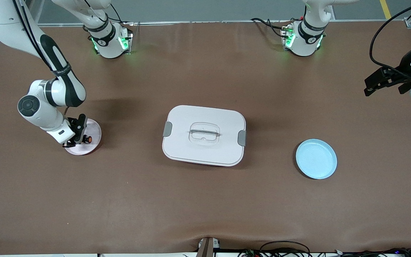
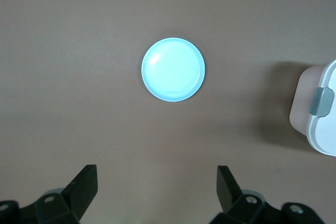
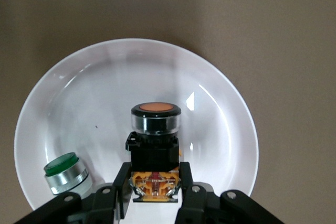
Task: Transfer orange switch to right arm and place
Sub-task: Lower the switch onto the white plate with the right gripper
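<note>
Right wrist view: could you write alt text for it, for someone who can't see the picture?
The right gripper is shut on the orange switch, holding it over a pale pink plate on the brown table. A green-capped button lies on the plate beside the gripper.

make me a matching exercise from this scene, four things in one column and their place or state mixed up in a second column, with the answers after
Things:
1. orange switch
2. green switch
3. light blue plate
4. left gripper

Places or states:
A. holds nothing, toward the left arm's end of the table
B. open, up in the air
C. lying loose on the white plate
D. clamped in the right gripper, over the white plate

Pairs: 1-D, 2-C, 3-A, 4-B
</note>
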### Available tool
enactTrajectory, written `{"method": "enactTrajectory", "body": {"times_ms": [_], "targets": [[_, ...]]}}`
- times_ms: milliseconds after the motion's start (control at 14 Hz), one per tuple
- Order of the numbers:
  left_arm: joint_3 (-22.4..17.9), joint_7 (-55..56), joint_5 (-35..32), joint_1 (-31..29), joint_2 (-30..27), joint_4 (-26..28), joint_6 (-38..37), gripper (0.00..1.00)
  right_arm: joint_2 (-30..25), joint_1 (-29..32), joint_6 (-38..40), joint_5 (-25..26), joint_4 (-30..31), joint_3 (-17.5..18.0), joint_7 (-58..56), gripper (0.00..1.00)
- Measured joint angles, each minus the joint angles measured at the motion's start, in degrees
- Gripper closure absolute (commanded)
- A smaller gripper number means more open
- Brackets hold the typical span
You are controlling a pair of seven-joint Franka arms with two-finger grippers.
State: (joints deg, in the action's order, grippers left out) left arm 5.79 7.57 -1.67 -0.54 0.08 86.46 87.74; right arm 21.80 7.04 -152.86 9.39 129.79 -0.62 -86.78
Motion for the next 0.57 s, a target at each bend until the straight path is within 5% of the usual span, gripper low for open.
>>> {"method": "enactTrajectory", "body": {"times_ms": [71,142,214,570], "targets": [[0.0,0.0,0.0,0.0,0.0,0.0,0.0,0.0,0.1,-0.1,0.0,0.0,0.0,0.1,-0.1,1.0],[0.0,0.0,0.0,0.0,0.0,0.0,-0.1,0.0,0.1,-0.1,0.0,0.0,0.0,0.1,-0.1,0.9],[0.0,0.0,0.0,0.0,0.0,0.1,-0.1,0.0,0.2,-0.1,-0.1,0.0,0.0,0.1,-0.1,0.01],[0.0,0.0,0.0,0.0,-0.1,1.3,-0.2,0.0,0.2,0.0,-0.1,0.0,0.0,0.0,-0.1,0.0]]}}
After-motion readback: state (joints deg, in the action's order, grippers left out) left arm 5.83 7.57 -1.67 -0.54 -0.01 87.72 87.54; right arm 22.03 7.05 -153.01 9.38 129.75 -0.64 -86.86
